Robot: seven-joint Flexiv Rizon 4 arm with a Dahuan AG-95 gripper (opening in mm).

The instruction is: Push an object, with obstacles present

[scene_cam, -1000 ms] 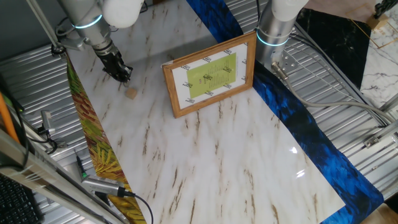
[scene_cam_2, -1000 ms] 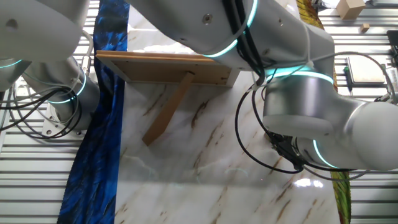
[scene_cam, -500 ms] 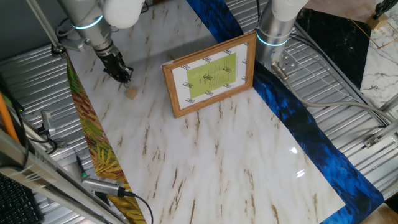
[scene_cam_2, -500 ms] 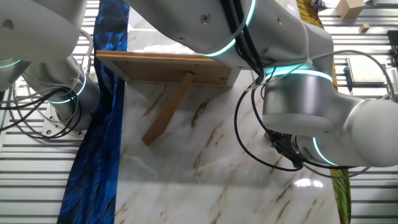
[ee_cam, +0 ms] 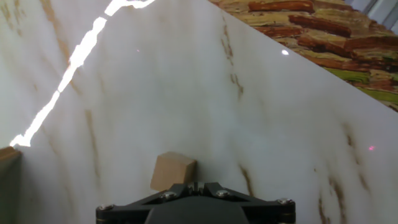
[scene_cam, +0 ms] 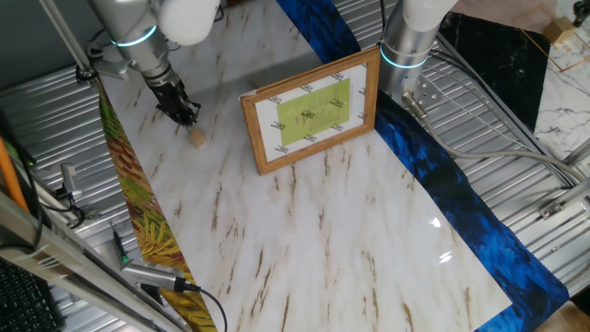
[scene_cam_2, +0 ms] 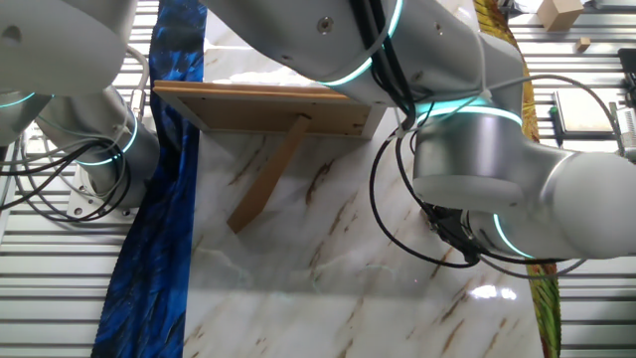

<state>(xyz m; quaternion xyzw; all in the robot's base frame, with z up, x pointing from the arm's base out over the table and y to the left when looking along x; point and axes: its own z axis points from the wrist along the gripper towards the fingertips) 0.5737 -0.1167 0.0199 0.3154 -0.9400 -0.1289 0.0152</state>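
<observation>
The tiny light-tan block (scene_cam: pixel 196 137) lies on the marbled table, left of the picture frame (scene_cam: pixel 312 109). In the hand view the block (ee_cam: pixel 173 171) sits just ahead of my gripper (ee_cam: pixel 195 187), slightly left of its tips. My gripper (scene_cam: pixel 185 116) is shut with its fingers pressed together, empty, low over the table just behind the block. The frame stands upright; its brown back and prop leg (scene_cam_2: pixel 266 185) show in the other fixed view. The block is hidden in that view.
A blue cloth strip (scene_cam: pixel 441 184) runs along the table's right side, also in the other fixed view (scene_cam_2: pixel 159 239). A leaf-patterned strip (scene_cam: pixel 147 231) lines the left edge. A second robot base (scene_cam: pixel 409 51) stands behind the frame. Cables lie at the front left.
My gripper has moved a little to the right, closer to the block. The block has moved slightly to the right; the frame has not visibly moved.
</observation>
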